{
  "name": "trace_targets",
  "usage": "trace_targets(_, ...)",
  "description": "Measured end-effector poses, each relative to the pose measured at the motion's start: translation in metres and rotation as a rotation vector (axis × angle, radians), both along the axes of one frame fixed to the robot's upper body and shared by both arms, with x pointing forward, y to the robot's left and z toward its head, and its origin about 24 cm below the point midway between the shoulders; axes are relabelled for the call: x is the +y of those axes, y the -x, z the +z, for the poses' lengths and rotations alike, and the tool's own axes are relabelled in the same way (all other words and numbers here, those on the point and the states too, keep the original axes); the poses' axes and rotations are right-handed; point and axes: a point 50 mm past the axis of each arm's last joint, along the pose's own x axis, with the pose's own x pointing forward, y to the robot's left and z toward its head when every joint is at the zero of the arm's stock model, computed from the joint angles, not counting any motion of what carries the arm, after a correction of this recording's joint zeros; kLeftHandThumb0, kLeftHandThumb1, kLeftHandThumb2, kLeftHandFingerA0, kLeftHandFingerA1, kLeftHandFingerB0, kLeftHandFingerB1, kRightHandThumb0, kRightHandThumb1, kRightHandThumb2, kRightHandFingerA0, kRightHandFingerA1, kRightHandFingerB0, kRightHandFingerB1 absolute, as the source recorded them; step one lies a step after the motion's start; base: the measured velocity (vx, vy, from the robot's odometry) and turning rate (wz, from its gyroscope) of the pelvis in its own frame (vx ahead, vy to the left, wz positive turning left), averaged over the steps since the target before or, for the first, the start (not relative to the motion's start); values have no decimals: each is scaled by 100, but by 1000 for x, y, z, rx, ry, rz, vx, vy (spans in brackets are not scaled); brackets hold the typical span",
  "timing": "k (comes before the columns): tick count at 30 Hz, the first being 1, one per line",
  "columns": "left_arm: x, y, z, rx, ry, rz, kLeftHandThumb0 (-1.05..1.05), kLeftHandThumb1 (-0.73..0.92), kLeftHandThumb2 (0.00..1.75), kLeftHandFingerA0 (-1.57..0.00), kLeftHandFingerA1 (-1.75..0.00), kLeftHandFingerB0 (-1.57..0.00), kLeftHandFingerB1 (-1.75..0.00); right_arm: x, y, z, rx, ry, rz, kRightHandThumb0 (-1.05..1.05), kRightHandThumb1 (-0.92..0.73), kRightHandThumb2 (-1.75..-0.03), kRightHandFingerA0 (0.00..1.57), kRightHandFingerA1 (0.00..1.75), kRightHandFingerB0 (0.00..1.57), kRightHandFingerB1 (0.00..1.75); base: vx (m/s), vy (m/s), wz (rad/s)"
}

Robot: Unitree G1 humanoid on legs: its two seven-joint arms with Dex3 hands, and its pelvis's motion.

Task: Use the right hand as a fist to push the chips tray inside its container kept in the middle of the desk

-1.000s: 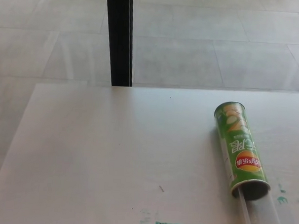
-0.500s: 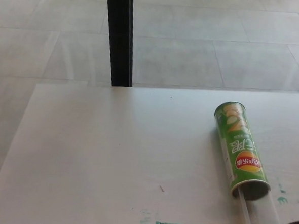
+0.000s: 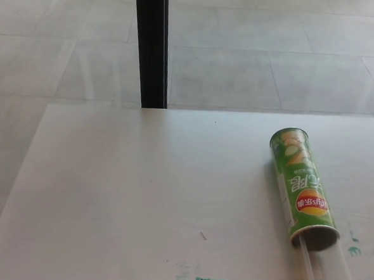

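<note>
Head view: green can (image 3: 303, 188) lying lengthwise on desk (image 3: 139, 194), clear tray (image 3: 328, 272) protruding from its near mouth; neither hand visible.

A green can (image 3: 303, 188) lies on its side on the white worktop (image 3: 139, 194), a clear tray (image 3: 330, 272) sticking out of its open near end; no robot hand shows.

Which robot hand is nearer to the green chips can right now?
Neither can be named: no robot hand shows in the head view. The green chips can lies on the desk's right side, its clear tray sticking out toward the robot.
</note>
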Motion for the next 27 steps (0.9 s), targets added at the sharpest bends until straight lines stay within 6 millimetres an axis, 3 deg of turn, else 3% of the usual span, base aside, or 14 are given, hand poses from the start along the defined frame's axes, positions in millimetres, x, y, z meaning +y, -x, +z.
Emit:
trace_targets(20,0,-2,0,-6,0,-2,-68,78,63,-51,-53,-42,-42,6,-10,-23,11,259,81,-55,-78,-63,79,73,56,47,0,0,0)
trace_targets(24,0,-2,0,-5,0,-2,-66,78,64,-47,-52,-37,-41,4,-14,-27,5,317,84,-60,-78,-63,79,74,59,47,0,0,0)
trace_targets(25,0,-2,0,-5,0,-2,-66,80,64,-49,-55,-38,-42,4,-15,-28,1,327,84,-57,-64,-104,79,86,52,63,0,0,0)
trace_targets(27,0,-2,0,-5,0,-2,-66,79,64,-51,-56,-39,-42,3,-19,-29,-11,355,83,-59,-65,-104,79,87,52,62,0,0,0)
